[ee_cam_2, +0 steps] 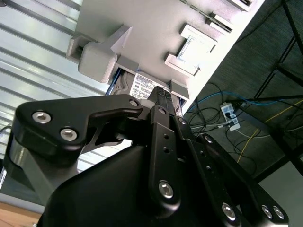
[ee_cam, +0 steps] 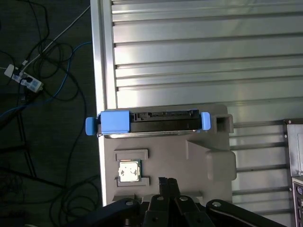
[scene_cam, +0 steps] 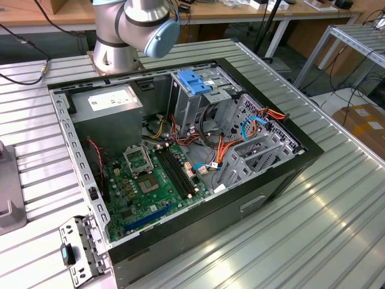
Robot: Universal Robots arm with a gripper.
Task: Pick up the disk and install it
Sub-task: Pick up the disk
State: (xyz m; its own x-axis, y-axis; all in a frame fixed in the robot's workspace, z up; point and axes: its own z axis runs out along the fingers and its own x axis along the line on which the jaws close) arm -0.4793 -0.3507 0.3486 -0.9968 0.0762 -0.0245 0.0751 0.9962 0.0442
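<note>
Looking through the first wrist view, you had the gripper [ee_cam: 167, 180] with its fingers pressed together and nothing between them. It hung over the grey fixture [ee_cam: 165, 146], short of the disk [ee_cam: 151, 124]. The disk sat in the fixture's slot with its connector edge showing and blue carrier frame at both ends, by the rim of the ribbed desk [ee_cam: 189, 47]. A small square chip [ee_cam: 129, 171] lay in a pocket of the same fixture. In the exterior view the open computer case [scene_cam: 180, 162] sat on the desk, with the arm's base [scene_cam: 117, 42] at its 11 o'clock.
</note>
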